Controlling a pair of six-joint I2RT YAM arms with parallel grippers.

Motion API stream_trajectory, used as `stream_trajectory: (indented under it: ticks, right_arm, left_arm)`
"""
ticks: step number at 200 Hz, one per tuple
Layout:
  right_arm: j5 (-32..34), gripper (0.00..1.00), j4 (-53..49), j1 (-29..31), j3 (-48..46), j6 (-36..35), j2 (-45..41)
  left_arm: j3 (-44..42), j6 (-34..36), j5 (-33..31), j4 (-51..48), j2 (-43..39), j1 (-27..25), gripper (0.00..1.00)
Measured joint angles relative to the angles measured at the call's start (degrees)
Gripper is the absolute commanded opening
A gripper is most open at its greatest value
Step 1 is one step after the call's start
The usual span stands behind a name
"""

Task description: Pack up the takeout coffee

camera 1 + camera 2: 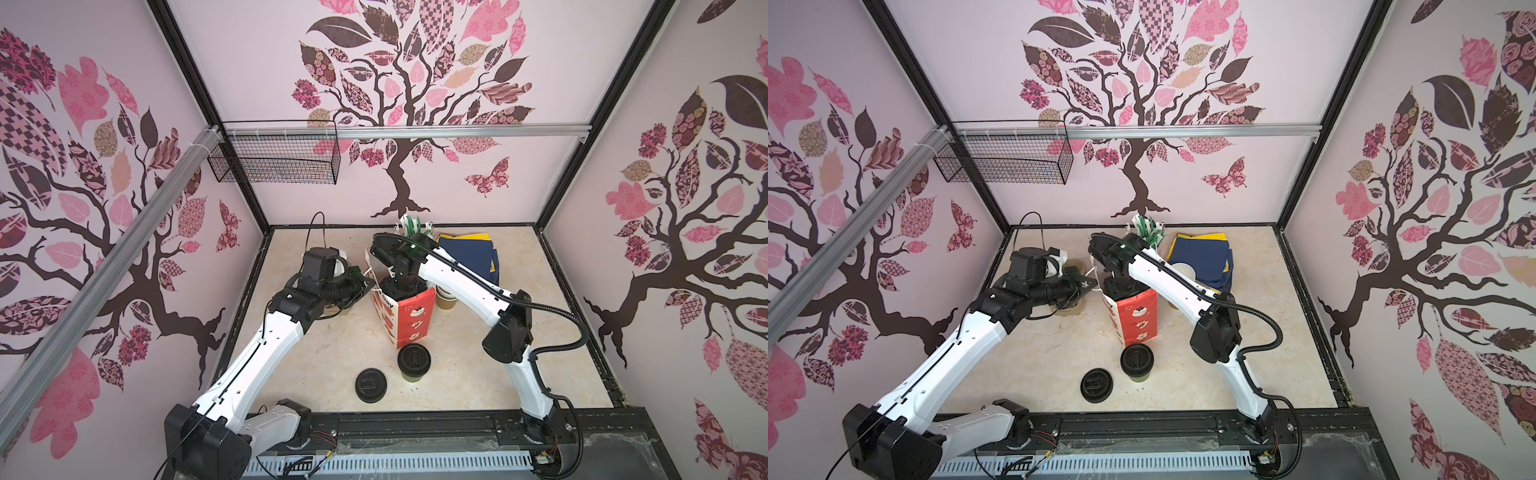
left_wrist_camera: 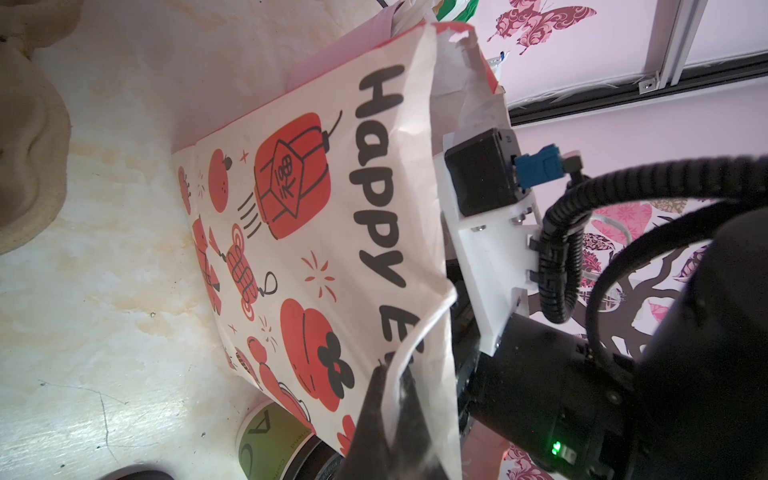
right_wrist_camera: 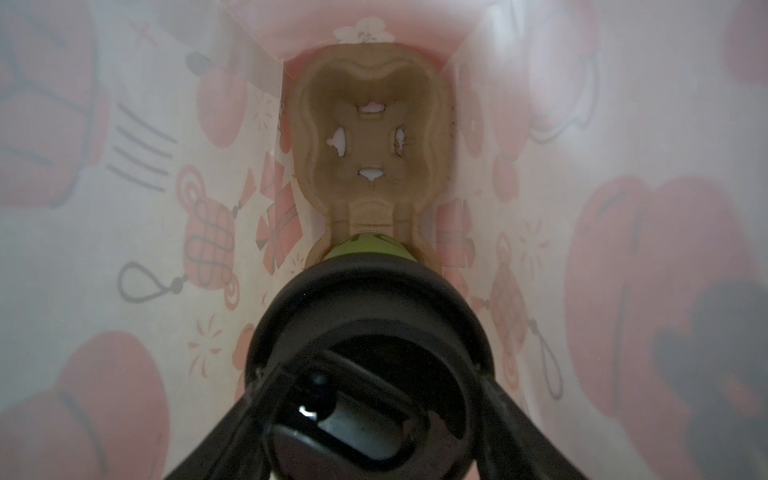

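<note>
The red-and-white paper bag (image 1: pixel 411 320) (image 1: pixel 1138 320) (image 2: pixel 311 208) stands upright at the table's middle. My left gripper (image 2: pixel 392 386) (image 1: pixel 370 286) is shut on the bag's white handle at its left side. My right gripper (image 3: pixel 374 368) (image 1: pixel 401 286) reaches down into the bag, its fingers (image 3: pixel 232 436) closed on either side of a cup's black lid (image 3: pixel 370 316). That green-sided cup (image 3: pixel 370 245) sits at the near pocket of the beige carrier (image 3: pixel 324 124) on the bag's floor. A second lidded cup (image 1: pixel 413 361) (image 1: pixel 1136 361) (image 2: pixel 270 440) stands just in front of the bag.
A black round lid (image 1: pixel 371 385) (image 1: pixel 1096 385) lies in front of the bag, to the left. Another beige pulp carrier (image 2: pixel 29 145) (image 1: pixel 1071 307) lies under my left arm. Brown paper cups (image 1: pixel 446 299), blue and yellow napkins (image 1: pixel 473 253) and green-white stirrers (image 1: pixel 415 226) sit behind. A wire basket (image 1: pixel 274 158) hangs on the back wall.
</note>
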Motion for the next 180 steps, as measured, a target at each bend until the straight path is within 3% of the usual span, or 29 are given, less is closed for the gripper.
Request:
stream_trajectory:
  ticks: [138, 180]
  right_arm:
    - [0.24, 0.6, 2.36, 0.07, -3.45, -0.28, -1.57]
    - [0.42, 0.6, 0.2, 0.09, 0.2, -0.26, -0.28]
  left_arm:
    - [0.0, 0.0, -0.02, 0.0, 0.0, 0.0, 0.0]
    - [0.0, 0.0, -0.02, -0.02, 0.0, 0.0, 0.0]
